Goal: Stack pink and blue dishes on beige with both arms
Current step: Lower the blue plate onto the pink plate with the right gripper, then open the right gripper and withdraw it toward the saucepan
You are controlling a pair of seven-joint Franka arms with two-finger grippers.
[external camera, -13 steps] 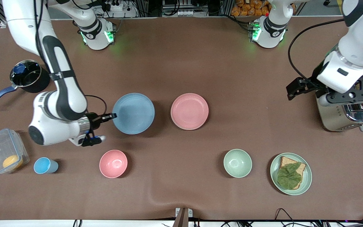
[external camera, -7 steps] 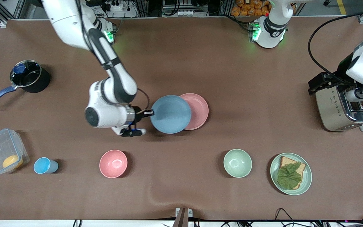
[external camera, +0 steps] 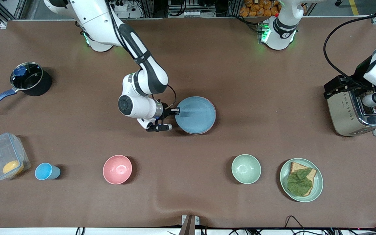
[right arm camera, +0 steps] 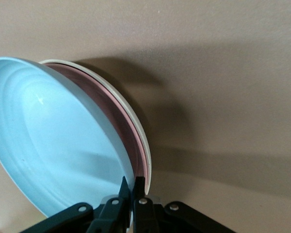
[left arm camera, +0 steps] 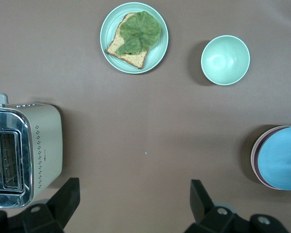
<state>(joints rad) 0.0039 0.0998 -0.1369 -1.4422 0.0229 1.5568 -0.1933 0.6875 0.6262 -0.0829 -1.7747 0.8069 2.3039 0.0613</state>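
Observation:
The light blue plate (external camera: 197, 115) is over the stack at mid-table and covers it almost fully. My right gripper (external camera: 176, 112) is shut on the blue plate's rim (right arm camera: 128, 170) at the edge toward the right arm's end. In the right wrist view the blue plate (right arm camera: 53, 141) tilts, its held edge lifted off the pink plate (right arm camera: 122, 127). Under the pink plate shows the cream rim of the beige plate (right arm camera: 142, 133). My left gripper (left arm camera: 133, 194) hangs open and empty over bare table beside the toaster, well apart from the stack (left arm camera: 256, 155).
A toaster (external camera: 354, 114) stands at the left arm's end. A green bowl (external camera: 246, 168), a green plate with bread (external camera: 318, 187), a pink bowl (external camera: 117, 169), a blue cup (external camera: 46, 171) and a clear box (external camera: 2, 156) lie nearer the front camera. A pot (external camera: 30, 79) sits at the right arm's end.
My right arm carried the blue plate from the right arm's end across to the pink plate, now covering it. The left arm drew back over the toaster.

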